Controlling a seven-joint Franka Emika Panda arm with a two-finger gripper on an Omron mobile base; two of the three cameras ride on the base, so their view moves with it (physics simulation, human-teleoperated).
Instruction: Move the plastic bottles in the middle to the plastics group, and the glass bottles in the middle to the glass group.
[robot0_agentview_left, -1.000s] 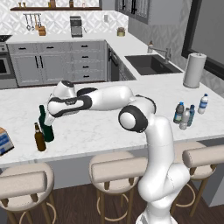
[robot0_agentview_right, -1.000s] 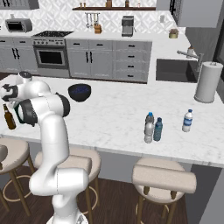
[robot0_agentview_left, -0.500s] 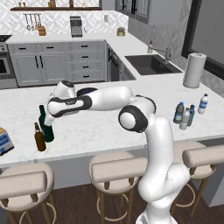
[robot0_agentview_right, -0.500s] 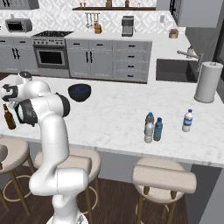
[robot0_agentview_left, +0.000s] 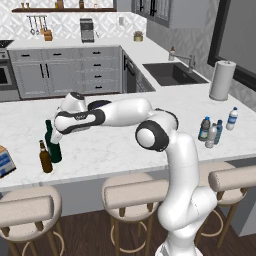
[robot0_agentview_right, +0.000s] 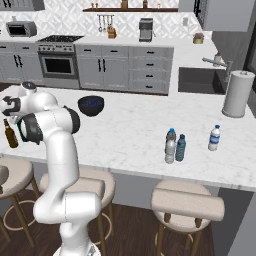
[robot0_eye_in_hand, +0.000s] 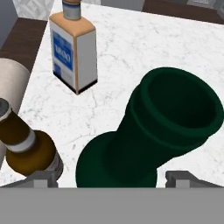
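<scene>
The tall dark green glass bottle (robot0_agentview_left: 52, 146) stands upright at the counter's left end, right beside the short brown beer bottle (robot0_agentview_left: 45, 158) of the glass group. My gripper (robot0_eye_in_hand: 113, 177) hangs over the green bottle's neck (robot0_eye_in_hand: 170, 113), open, with its fingertips (robot0_eye_in_hand: 43, 177) spread wide of the bottle's body on either side. The brown bottle (robot0_eye_in_hand: 26, 146) sits just left of it. Far to the right the small plastic bottles (robot0_agentview_left: 212, 134) cluster together, a little short of the lone blue-labelled water bottle (robot0_agentview_left: 232, 118) of the plastics group.
A square bottle with a blue label (robot0_eye_in_hand: 72, 48) stands past the brown one near the counter's left edge. A black bowl (robot0_agentview_right: 91, 105) sits mid-counter, and a paper towel roll (robot0_agentview_left: 221, 80) stands beside the sink (robot0_agentview_left: 172, 74). Stools (robot0_agentview_left: 135, 192) line the front edge.
The jaws have spread apart around the green bottle. The arm, the green bottle and the other bottles stand where they were.
</scene>
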